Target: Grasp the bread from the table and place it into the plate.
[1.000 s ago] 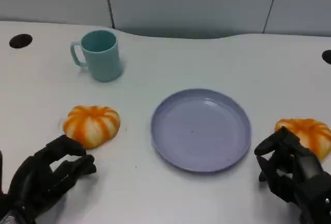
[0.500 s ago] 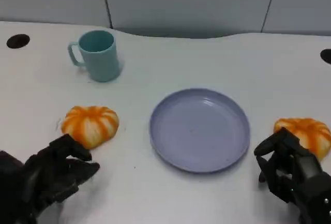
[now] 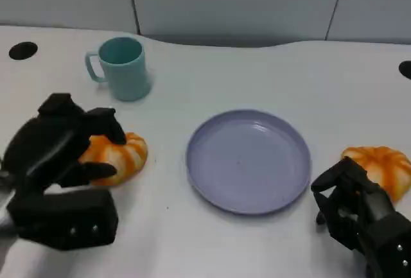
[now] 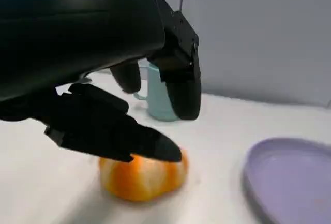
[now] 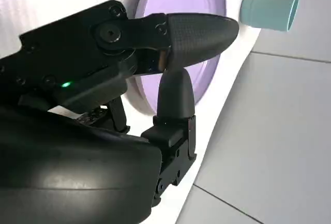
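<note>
Now the left hand [image 3: 61, 140] has risen over the left bread [image 3: 122, 156], fingers apart, holding nothing. Right hand [image 3: 350, 204] stays curled, empty, beside the plate [image 3: 212, 162].

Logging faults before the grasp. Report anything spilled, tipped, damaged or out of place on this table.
Nothing stands out. The teal mug stands upright, the purple plate lies flat and bare, and both orange-striped breads look intact: one under the left hand at, one beside the right hand at.
</note>
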Motion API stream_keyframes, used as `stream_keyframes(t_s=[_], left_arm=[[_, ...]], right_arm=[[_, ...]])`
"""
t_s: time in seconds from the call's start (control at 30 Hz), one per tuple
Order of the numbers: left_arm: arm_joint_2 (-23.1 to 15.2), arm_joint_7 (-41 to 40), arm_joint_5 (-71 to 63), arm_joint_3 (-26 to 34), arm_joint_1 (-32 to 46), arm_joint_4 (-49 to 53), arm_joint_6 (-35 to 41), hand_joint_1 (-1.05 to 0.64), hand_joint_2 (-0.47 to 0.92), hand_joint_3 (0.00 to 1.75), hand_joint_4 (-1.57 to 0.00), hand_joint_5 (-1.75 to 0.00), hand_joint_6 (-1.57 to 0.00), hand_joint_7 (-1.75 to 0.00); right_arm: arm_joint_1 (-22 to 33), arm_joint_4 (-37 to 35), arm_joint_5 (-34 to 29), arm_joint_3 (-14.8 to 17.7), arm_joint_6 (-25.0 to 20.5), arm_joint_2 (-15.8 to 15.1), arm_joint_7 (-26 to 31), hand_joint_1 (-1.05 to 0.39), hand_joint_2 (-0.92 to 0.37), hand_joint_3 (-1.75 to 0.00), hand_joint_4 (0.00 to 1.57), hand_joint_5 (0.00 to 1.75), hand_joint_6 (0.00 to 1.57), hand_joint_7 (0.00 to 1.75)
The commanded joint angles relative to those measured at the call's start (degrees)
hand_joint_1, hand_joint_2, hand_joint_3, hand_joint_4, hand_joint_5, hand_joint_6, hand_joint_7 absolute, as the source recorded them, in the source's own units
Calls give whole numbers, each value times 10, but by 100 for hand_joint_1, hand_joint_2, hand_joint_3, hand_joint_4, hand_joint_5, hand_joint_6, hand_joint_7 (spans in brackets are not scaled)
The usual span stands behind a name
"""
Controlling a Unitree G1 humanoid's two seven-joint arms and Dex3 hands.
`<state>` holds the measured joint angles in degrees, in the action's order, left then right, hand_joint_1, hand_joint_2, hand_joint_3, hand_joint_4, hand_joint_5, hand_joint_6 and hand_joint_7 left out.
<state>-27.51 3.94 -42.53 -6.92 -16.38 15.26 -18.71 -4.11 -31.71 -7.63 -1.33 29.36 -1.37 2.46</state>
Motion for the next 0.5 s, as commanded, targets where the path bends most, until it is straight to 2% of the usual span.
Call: stream_keyframes(t_s=[0.03, 0.13, 0.3, 0.4, 0.5], left_arm=[[-40, 57, -41, -47, -58, 34, 48, -68, 83, 0, -2, -15, -22, -2], [-46, 74, -45, -75, -94, 73, 53, -63, 76, 0, 0, -2, -16, 0], [-38, 111, -43, -115, -150, 138, 70, -62, 75, 1, 0, 0, -11, 0], [-14, 124, -47, -145, -201, 220, 85, -64, 77, 2, 0, 0, -6, 0], [16, 103, -56, -177, -250, 319, 87, -65, 76, 1, 0, 0, -5, 0]], right_arm=[[-5, -6, 8, 4, 11, -5, 0, -30, -92, -44, 70, 175, 44, 175], [-3, 0, 8, 4, 4, -3, 0, -30, -92, -43, 70, 175, 44, 175], [-2, 6, 8, 5, -10, -3, 0, -31, -92, -43, 69, 175, 45, 175], [-4, 0, 8, 5, 1, -4, 0, -30, -92, -43, 69, 175, 45, 175], [-2, 6, 11, 5, -8, -3, -3, -30, -92, -43, 69, 175, 45, 175]])
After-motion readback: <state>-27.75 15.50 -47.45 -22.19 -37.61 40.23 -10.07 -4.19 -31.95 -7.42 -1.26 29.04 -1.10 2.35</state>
